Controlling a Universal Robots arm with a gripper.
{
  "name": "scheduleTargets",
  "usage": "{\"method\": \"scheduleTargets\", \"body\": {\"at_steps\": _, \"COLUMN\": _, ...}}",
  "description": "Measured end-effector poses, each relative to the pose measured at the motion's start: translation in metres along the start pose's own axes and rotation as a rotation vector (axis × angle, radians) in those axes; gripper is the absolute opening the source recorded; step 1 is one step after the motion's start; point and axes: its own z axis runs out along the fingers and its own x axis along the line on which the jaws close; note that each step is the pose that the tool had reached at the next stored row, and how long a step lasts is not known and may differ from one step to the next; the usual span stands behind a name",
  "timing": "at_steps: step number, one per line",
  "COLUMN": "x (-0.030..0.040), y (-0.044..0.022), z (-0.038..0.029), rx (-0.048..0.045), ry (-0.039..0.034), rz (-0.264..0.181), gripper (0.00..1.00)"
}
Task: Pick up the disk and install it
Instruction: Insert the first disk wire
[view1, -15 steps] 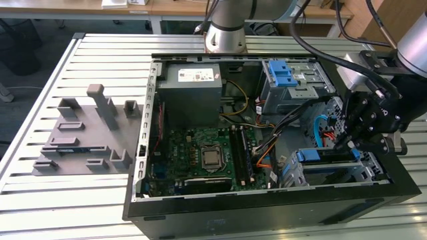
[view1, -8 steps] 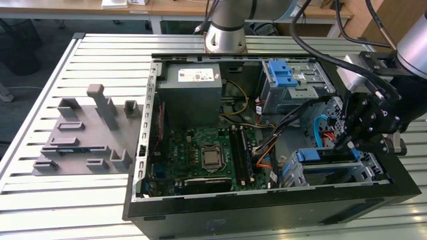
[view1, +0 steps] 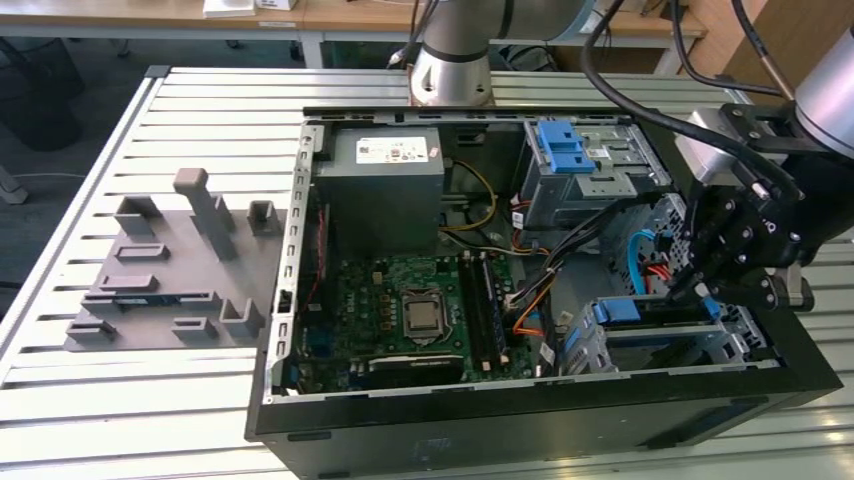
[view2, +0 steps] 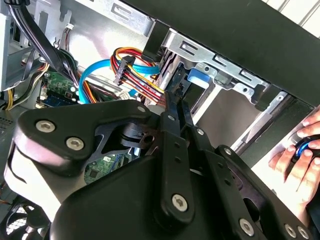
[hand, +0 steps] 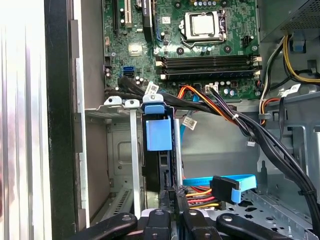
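Observation:
The disk stands on edge inside the lower drive cage, its blue rail tab facing the motherboard. In the exterior view the disk sits in the cage at the case's front right corner. My gripper hangs just over it. In the first wrist view my gripper has its jaws close together at the disk's near end, apparently touching it. The second wrist view shows the same narrow fingers pointing at the blue tab.
Bundled cables with a blue data lead lie right beside the cage. The motherboard, power supply and upper bay with a blue latch fill the case. A grey fixture sits on the table. A person's hand rests outside the case.

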Motion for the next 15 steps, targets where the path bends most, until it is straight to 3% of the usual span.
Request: {"method": "scheduleTargets", "body": {"at_steps": 15, "x": 0.0007, "y": -0.0013, "z": 0.0002, "rx": -0.0032, "ry": 0.0004, "rz": 0.0, "gripper": 0.16}}
